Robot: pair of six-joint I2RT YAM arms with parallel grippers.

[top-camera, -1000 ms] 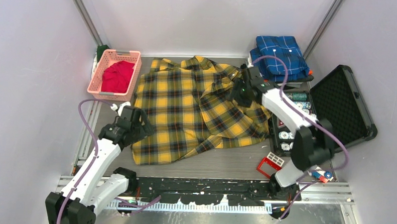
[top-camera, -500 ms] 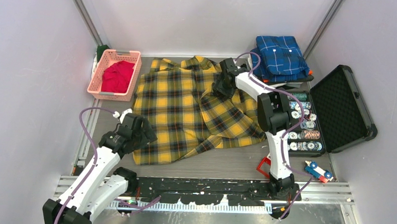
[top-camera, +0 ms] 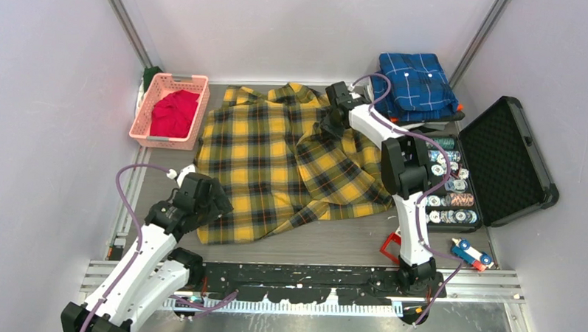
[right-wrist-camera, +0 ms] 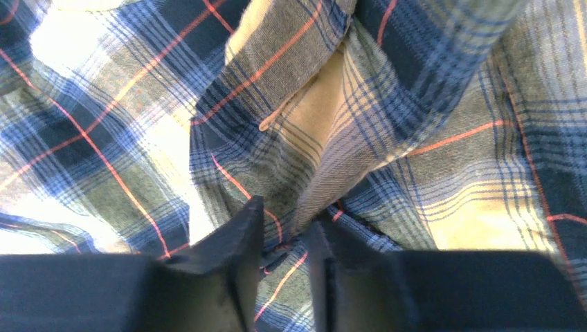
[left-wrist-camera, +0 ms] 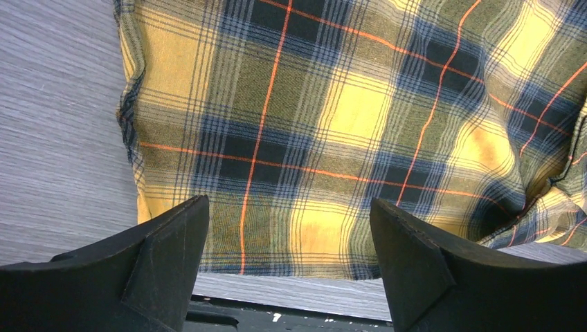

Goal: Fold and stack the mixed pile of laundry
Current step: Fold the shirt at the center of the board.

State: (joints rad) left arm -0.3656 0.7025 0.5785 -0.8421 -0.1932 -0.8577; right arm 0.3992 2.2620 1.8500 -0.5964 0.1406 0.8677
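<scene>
Status: shirt point(top-camera: 276, 165) is spread on table point(top-camera: 332, 245), centre. L half is mostly flat. R half is rumpled, w/ cloth bunched over itself from collar down to near hem. Not folded yet. Tee point(top-camera: 173, 111) sits crumpled in basket point(top-camera: 182, 79), far L corner. Task looks under way: a later garment at flatten/first-fold stage, folded blue laundry already stacked at far R.

L gripper point(left-wrist-camera: 287, 207): jaws wide apart, holding nothing, low over near-L corner of shirt. Hem shows between the fingers in wrist view. Reads as lined up to take that corner, the wide gap giving the hem room to enter.

R gripper point(right-wrist-camera: 285, 214): at far-R of shirt near collar, jaws near together w/ a ridge of cloth in the gap. Looks like a pinch on shirt, can't confirm how firm. Prob placed there bc that's where the bunching starts; pull it out and the R panel can lie flat.

Grippers sit on diagonal corners, good for tensioning the cloth.

Risks: a thin pinch may slip. R arm is reaching far, close to blue shirt point(top-camera: 416, 82) and open case point(top-camera: 509, 159), so a drag to the R could snag those. Blue shirt is folded, likely the stack spot.
</scene>
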